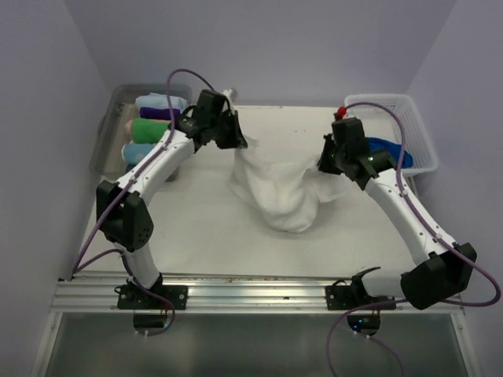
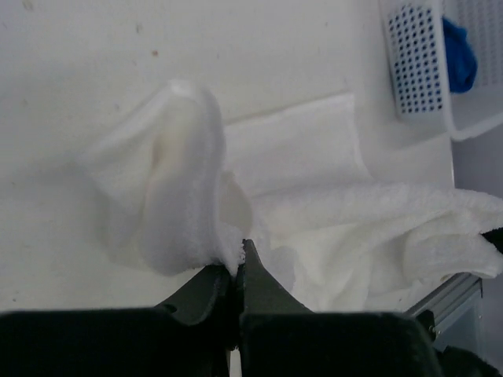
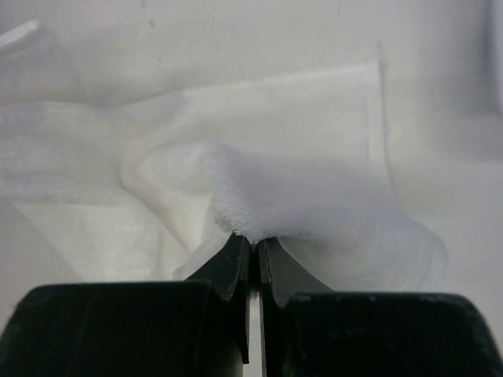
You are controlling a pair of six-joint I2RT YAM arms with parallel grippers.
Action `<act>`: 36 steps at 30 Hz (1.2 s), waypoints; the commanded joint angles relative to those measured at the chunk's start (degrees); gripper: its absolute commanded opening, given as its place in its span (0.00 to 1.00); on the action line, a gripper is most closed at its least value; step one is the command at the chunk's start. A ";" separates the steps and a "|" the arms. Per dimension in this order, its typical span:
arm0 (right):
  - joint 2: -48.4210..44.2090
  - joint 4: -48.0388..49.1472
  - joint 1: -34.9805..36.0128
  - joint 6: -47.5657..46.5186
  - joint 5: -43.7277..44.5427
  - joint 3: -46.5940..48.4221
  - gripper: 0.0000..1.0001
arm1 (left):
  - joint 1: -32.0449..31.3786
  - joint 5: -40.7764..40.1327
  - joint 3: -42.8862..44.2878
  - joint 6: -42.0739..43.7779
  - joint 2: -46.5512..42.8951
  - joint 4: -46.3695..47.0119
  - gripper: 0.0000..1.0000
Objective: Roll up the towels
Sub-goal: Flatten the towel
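White terry towel (image 1: 277, 196) sags at mid-table (image 1: 196, 236) between the arms, long axis running left to right, with the left gripper (image 2: 238, 253) clamped on its left end and the right gripper (image 3: 253, 239) clamped on its right end.
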 commanded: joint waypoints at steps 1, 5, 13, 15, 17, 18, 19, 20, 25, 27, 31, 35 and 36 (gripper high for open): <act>1.65 -0.03 -0.82 -7.00 5.32 15.14 0.00 | 2.83 0.18 8.53 0.91 -7.04 0.26 0.00; 1.05 -0.12 -0.99 -8.76 7.79 27.10 0.00 | 4.67 -0.54 8.45 1.18 -12.05 0.43 0.00; -8.62 0.85 -0.99 -12.28 7.27 36.70 0.00 | 8.46 -7.82 21.53 3.29 -21.46 -4.65 0.00; -10.11 0.06 -0.99 -12.89 6.04 37.15 0.00 | 8.46 -10.20 24.26 3.55 -23.21 -5.10 0.00; -12.75 -0.73 -0.99 -12.98 5.94 36.80 0.00 | 8.54 -12.13 24.97 3.99 -25.58 -4.67 0.00; -13.80 -1.34 -0.99 -12.98 6.03 36.45 0.00 | 8.46 -12.49 24.80 3.99 -26.20 -4.40 0.00; -15.38 -1.61 -0.99 -12.90 5.95 35.66 0.00 | 8.46 -12.49 24.62 3.99 -26.64 -3.44 0.00; -16.35 -1.87 -0.99 -12.90 6.21 34.96 0.00 | 8.46 -12.49 24.36 3.99 -27.08 -2.82 0.00; -20.14 -3.72 -0.99 -13.25 7.17 28.55 0.00 | 8.46 -10.74 21.03 4.34 -22.79 -0.19 0.00; -20.75 -4.60 -0.99 -12.99 7.18 26.00 0.00 | 8.46 -9.59 19.53 4.96 -18.58 0.69 0.00; -23.30 -4.78 -0.99 -11.41 4.10 10.84 0.00 | 8.54 -9.06 17.24 7.15 -9.09 2.72 0.22; -27.34 -4.25 -0.99 -6.93 -0.81 -7.38 0.23 | 8.81 -10.12 22.40 8.39 6.35 -3.41 0.92; -27.61 -5.47 -0.99 -5.88 -1.52 -10.28 0.39 | 8.89 -9.86 24.77 8.22 8.75 -5.87 0.96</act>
